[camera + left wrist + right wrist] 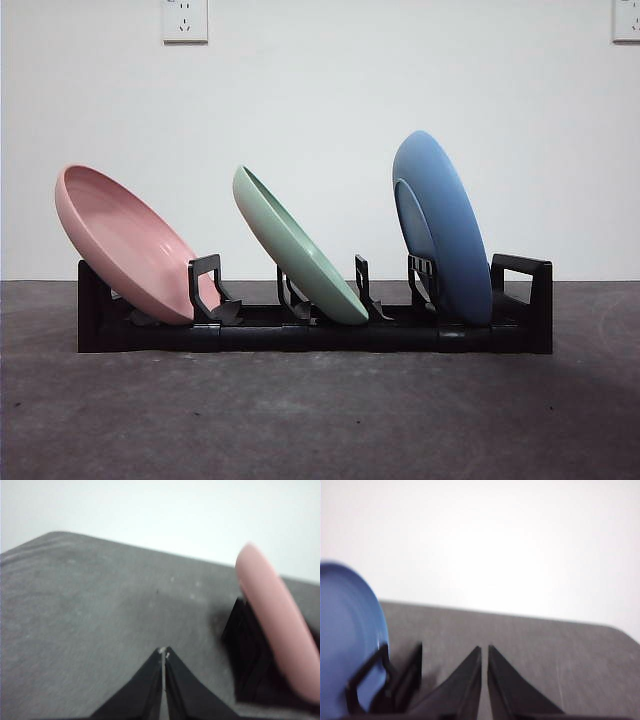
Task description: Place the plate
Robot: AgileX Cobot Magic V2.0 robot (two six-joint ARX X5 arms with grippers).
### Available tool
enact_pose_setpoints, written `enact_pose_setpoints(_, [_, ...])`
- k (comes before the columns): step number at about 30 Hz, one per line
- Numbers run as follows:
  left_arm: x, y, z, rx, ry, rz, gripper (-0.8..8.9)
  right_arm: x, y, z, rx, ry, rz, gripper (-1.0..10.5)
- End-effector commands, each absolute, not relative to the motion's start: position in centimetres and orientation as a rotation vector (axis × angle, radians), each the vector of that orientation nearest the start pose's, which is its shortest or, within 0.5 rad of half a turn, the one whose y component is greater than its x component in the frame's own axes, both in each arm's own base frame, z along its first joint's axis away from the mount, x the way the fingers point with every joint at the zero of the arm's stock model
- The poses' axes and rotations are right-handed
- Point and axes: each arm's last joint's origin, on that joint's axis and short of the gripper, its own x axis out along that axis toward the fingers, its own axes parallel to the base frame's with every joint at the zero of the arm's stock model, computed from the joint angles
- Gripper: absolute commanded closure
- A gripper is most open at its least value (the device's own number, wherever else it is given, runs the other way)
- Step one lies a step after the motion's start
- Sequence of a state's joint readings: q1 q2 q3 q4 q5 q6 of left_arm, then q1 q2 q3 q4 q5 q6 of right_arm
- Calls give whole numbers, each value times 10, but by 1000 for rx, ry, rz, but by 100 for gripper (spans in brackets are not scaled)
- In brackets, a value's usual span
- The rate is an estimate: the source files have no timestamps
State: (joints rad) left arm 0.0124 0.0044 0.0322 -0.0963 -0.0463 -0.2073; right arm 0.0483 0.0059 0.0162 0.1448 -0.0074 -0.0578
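Black rack [300, 335] holds pink plate [125, 245], green plate [300, 250], blue plate [445, 225]; both grippers pressed together

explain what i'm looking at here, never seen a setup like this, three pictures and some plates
This is a two-armed robot at a table, seen by three cameras at once. The front view looks level across the dark table. On it stands a black dish rack with three plates leaning in its slots: a pink plate, a green plate and a blue plate. No arm shows there. The other two pictures come from cameras on the wrists. The left end effector sits near the pink plate's end of the rack; the right end effector sits near the blue plate's end. Both have their jaws nearly together and hold nothing.
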Motion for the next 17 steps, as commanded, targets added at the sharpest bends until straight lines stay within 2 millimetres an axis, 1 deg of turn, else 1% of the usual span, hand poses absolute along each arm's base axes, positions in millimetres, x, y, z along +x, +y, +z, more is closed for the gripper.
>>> enact_pose_setpoints(1, [97, 2, 164, -361, 16, 60, 806, 94, 5, 189, -6, -235, 55, 926])
enact_pose_setpoints(5, [97, 1, 177, -542, -94, -37, 806, 92, 5, 197, 43, -313, 67, 927])
enact_pose_setpoints(7, [95, -1, 184, -573, -162, -100, 806, 91, 5, 201, 139, -361, 87, 928])
enact_pose_setpoints(9, [93, -1, 194, -595, -241, -128, 806, 88, 5, 207, 280, -404, 125, 930])
enact_pose_setpoints(11, [90, -1, 205, -631, -277, -146, 803, 87, 5, 212, 350, -425, 150, 931])
enact_pose_setpoints(14, [84, -1, 228, -640, -240, -139, 803, 84, 6, 225, 402, -357, 192, 933])
enact_pose_setpoints(17, [78, -2, 253, -597, -150, -152, 803, 81, 7, 242, 427, -203, 217, 933])
